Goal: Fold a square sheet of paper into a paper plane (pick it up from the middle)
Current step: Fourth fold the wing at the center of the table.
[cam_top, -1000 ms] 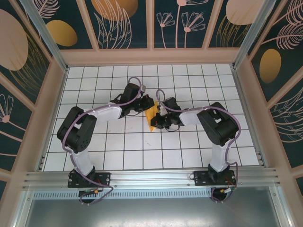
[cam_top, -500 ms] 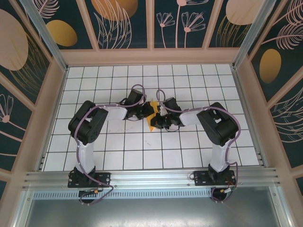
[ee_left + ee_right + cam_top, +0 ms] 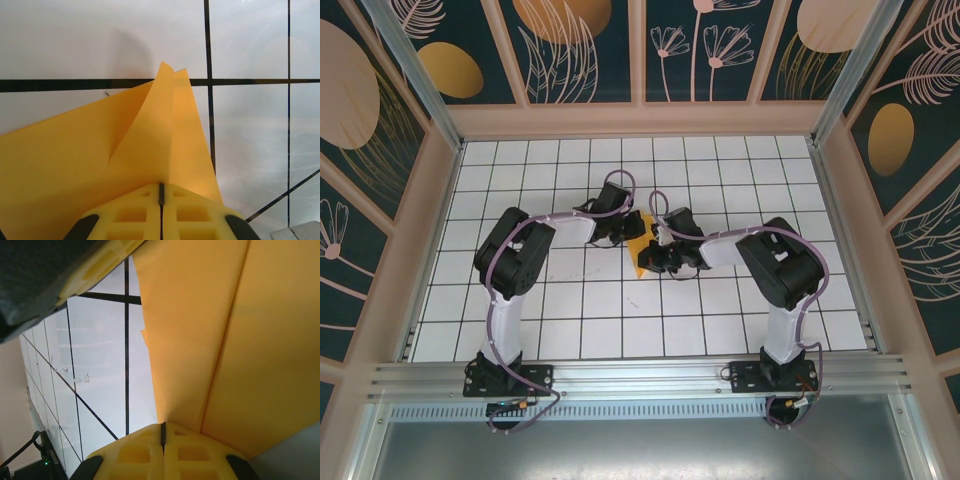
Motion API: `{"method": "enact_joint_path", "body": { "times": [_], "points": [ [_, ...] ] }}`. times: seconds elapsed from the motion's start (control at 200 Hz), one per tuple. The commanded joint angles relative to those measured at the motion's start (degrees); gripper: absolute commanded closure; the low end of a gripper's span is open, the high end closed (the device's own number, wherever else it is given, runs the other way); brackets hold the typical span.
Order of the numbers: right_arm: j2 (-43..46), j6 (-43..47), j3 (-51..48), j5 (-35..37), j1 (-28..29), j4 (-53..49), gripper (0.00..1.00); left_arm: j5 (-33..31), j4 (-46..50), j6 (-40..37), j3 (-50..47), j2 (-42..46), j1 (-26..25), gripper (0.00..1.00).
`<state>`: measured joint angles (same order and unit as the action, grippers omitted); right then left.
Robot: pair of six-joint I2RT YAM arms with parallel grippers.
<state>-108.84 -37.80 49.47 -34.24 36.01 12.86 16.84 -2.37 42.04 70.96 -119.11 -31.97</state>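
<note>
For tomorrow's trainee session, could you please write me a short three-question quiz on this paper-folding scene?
1. True or false: the left gripper is open, clear of the orange-yellow paper.
2. In the top view, the paper lies: A) between the two grippers; B) at the table's far left corner; C) on the near rail.
3. What colour are the fingers of the right gripper?
Key: 1 false, it is shut on the paper. 2 A. 3 yellow.
</note>
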Motion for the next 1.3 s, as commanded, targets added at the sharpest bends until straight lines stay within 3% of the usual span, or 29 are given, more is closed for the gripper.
{"method": "enact_joint_path", "body": {
  "times": [0.0, 1.296],
  "points": [
    [-4.42, 2.11, -4.74, 4.97, 2.22, -10.16, 1.00, -4.00, 1.08, -3.89, 1.88, -3.15, 2.32, 0.92],
    [-4.23, 4.40, -5.26, 5.41, 2.33, -13.91, 1.00, -2.58, 4.23, -9.87, 20.73, -14.94, 7.43, 0.87]
  ]
}}
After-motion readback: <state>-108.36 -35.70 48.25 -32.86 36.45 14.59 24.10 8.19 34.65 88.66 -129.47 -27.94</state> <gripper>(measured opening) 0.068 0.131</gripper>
